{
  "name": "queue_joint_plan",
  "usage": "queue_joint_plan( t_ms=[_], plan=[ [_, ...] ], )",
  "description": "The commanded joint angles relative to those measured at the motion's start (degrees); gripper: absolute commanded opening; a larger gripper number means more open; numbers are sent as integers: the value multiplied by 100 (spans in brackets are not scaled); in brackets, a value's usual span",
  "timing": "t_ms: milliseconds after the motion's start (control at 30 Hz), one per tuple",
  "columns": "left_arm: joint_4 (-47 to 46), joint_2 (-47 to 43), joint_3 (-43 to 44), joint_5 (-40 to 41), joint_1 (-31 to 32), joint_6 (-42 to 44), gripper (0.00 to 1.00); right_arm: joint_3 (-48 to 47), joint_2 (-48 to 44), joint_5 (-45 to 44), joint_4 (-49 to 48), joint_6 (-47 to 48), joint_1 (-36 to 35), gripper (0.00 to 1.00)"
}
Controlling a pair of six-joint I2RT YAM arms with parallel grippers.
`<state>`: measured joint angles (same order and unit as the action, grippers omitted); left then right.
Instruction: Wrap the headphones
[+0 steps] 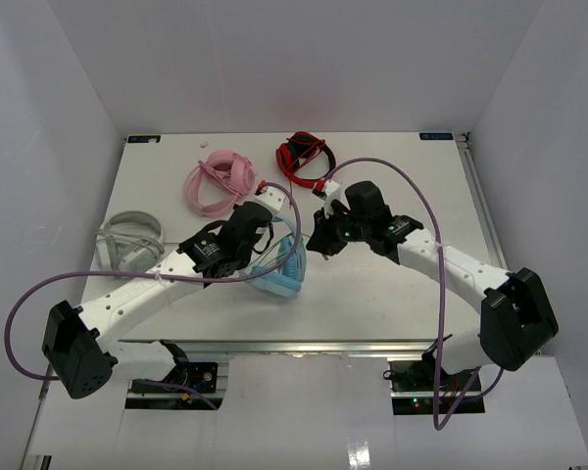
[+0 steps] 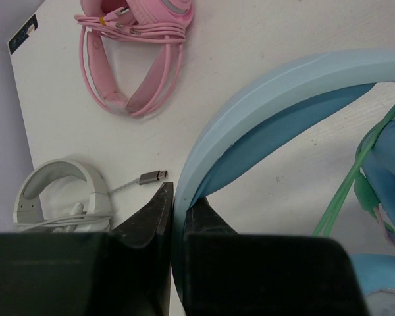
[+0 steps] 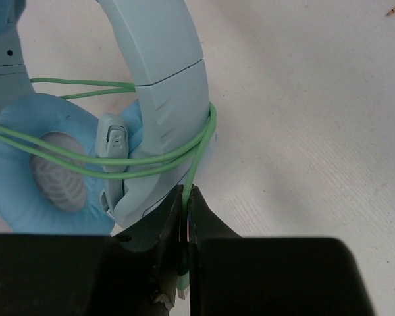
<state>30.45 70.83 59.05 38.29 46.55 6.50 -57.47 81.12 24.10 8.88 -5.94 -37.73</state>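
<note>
Blue headphones (image 1: 279,279): headband (image 2: 283,85) in left jaws; green cable (image 3: 213,122) in right jaws

Tally of items on the surface (image 1: 372,304):
- Headsets: 4 in all.
  - 1 light blue, the headphones (image 1: 279,274)
  - 1 pink headset (image 1: 220,183)
  - 1 grey-white headset (image 1: 127,240)
  - 1 red-and-black headset (image 1: 304,157)
- Arms: 2, namely left arm (image 1: 127,299) and right arm (image 1: 451,269).
- Grippers: 2, namely left gripper (image 2: 174,197) and right gripper (image 3: 186,197).
- Surface: 1.
</note>
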Motion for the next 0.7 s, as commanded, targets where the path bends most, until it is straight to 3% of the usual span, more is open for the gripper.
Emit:
queue_joint_plan(
  t_ms=[0, 267, 667],
  plan=[
    [-447, -118, -72, 1017, -111, 168, 0, -171, -146, 1012, -157, -160, 87, 11],
    [-637, 494, 34, 412, -358, -63, 0, -255, 355, 1320, -399, -536, 254, 18],
    [-933, 1197, 104, 504, -751, -278, 0, -160, 1135, 2119, -1239, -1218, 574, 23]
  ],
)
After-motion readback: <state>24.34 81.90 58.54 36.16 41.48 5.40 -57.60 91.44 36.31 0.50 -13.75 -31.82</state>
